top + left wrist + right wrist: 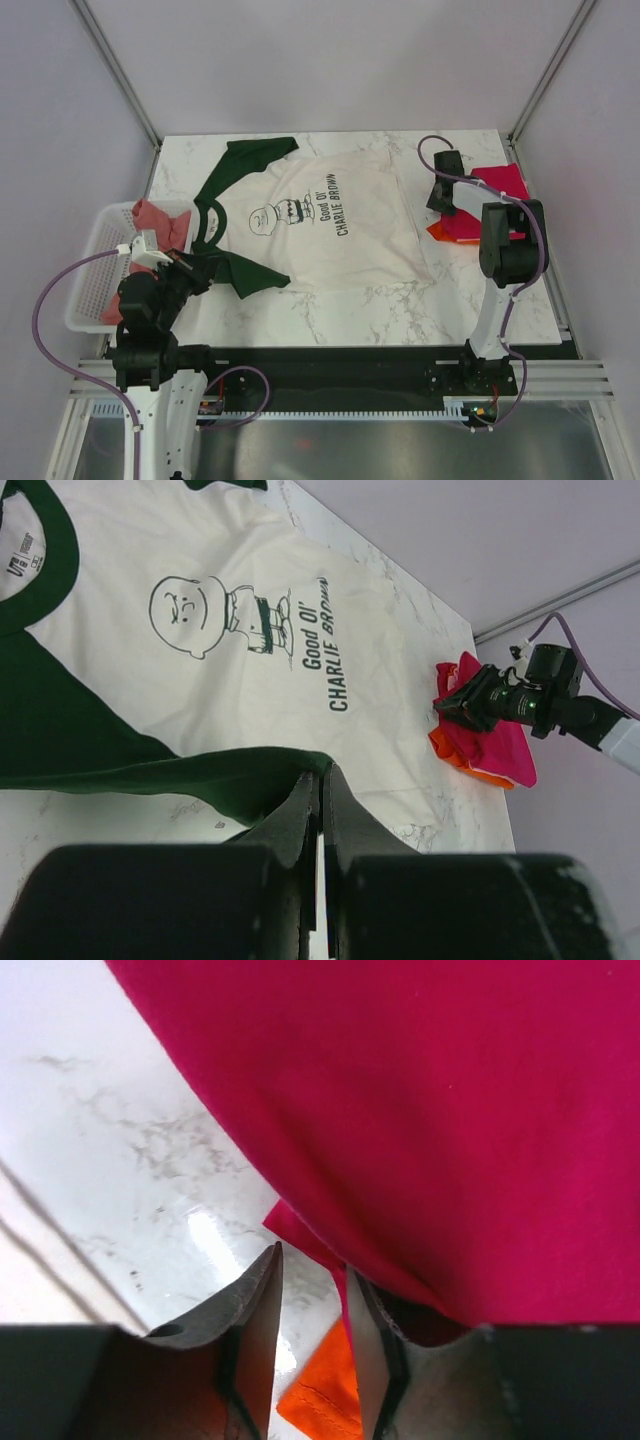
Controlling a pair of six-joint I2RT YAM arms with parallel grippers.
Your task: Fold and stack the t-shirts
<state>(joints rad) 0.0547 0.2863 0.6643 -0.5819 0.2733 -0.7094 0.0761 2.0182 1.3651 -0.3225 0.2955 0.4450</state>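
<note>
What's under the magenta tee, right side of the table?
An orange tee lies under the magenta tee; only its edge and a hemmed corner stick out. The rest is covered, so its fold and anything else beneath cannot be seen.

The top camera sits high above and behind both arms. It looks down on the whole white marble table (330, 310) from far off. The left wrist camera sits low and close. It looks past the black left end effector (321, 775), across the cream t-shirt with dark green sleeves (200, 680), to the table's right side. The right wrist camera is very close to the magenta cloth t-shirt (450, 1110). All three views show that magenta shirt.
</note>
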